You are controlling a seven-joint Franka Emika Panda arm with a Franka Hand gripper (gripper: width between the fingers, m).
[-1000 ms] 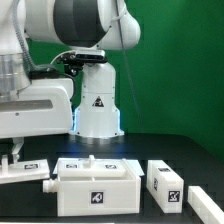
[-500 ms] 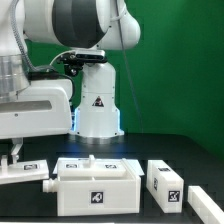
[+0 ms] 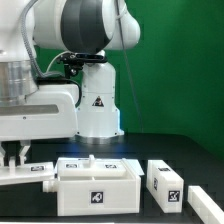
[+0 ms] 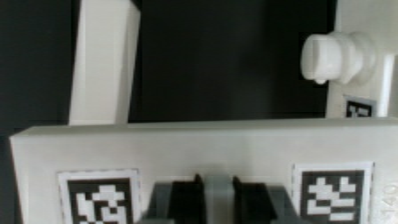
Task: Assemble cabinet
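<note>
The cabinet's white box body (image 3: 97,188) stands at the front of the black table, with a tag on its front face. Left of it in the exterior view lies a flat white tagged panel (image 3: 35,172). My gripper (image 3: 13,156) hangs down onto that panel's far left part. In the wrist view the panel (image 4: 196,150) fills the lower picture. My gripper (image 4: 215,200) sits shut between its two tags, gripping the panel. A rounded white part (image 4: 334,58) and a long white strip (image 4: 103,60) lie beyond the panel.
One more white tagged block and a plain white bar lie to the exterior view's right of the box. The arm's white base (image 3: 97,100) stands behind the box, before a green backdrop. The arm's big links fill the upper left of the exterior view.
The arm's upper links have swung toward the exterior view's right and the hand sits a little lower. The gripper stays shut on the left panel.
</note>
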